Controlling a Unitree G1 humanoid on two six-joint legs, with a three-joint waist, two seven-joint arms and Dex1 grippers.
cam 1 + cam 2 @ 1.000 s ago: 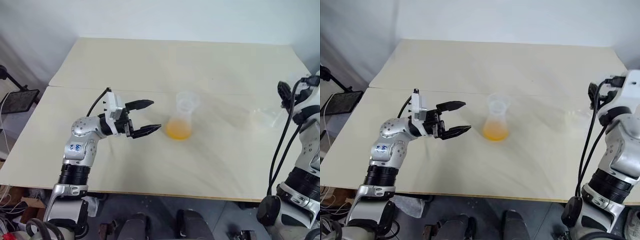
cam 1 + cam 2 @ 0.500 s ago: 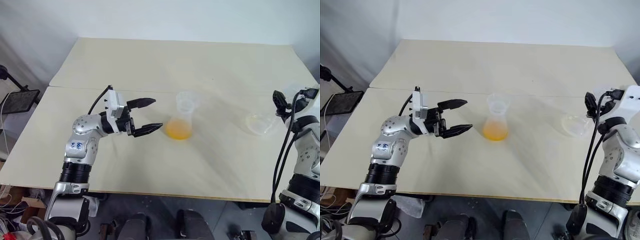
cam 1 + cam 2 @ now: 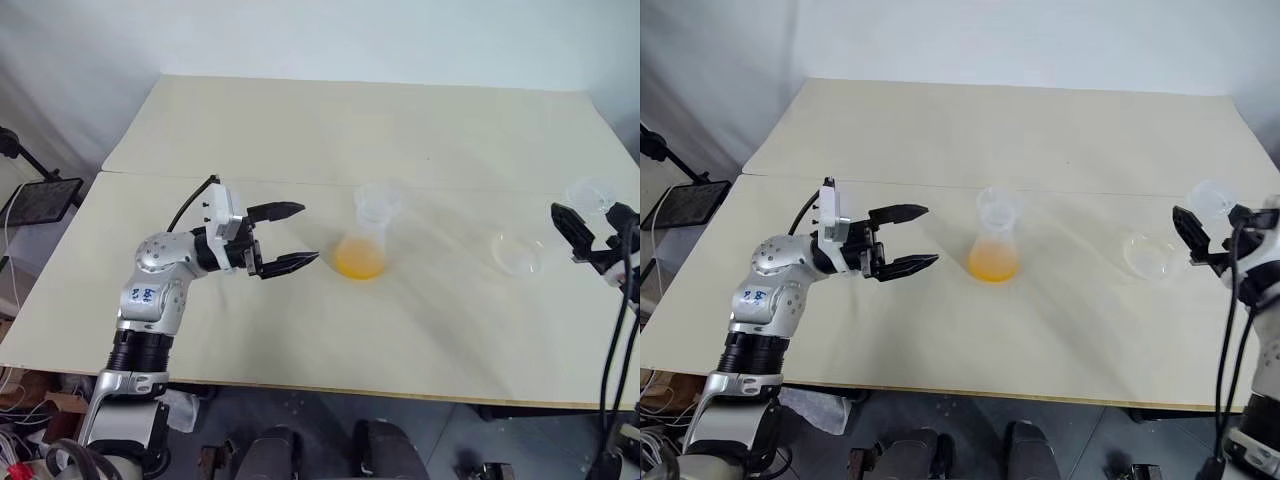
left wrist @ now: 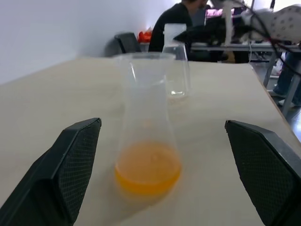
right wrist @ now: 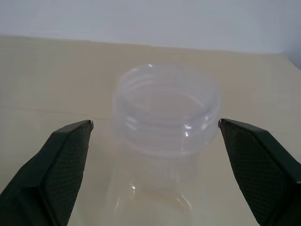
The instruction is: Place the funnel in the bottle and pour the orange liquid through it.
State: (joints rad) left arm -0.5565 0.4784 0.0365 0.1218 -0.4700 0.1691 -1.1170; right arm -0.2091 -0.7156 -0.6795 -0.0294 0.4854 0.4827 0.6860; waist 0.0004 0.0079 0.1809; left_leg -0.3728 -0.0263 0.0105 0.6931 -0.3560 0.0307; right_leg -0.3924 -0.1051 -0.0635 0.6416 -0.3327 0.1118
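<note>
The bottle (image 3: 366, 232) stands mid-table with the orange liquid (image 3: 358, 262) pooled in its base. The clear funnel (image 3: 378, 198) sits in its neck. My left gripper (image 3: 308, 234) is open, a short way to the bottle's left and pointing at it; the bottle (image 4: 146, 136) stands beyond its spread fingers. At the right a larger empty clear flask (image 3: 517, 254) stands upright. My right gripper (image 3: 1188, 238) is open just on the near side of it, fingers either side of the flask's threaded neck (image 5: 167, 110) without touching.
A seam (image 3: 450, 189) crosses the pale table from left to right behind the flasks. The right table edge (image 3: 612, 125) is close to the large flask. A black stand (image 3: 35, 195) sits off the table's left side. A seated person (image 4: 181, 21) shows far behind.
My right gripper has opened and let go of the large flask, then drawn back toward me and to the right. The flask now stands on the table. The left arm has kept still.
</note>
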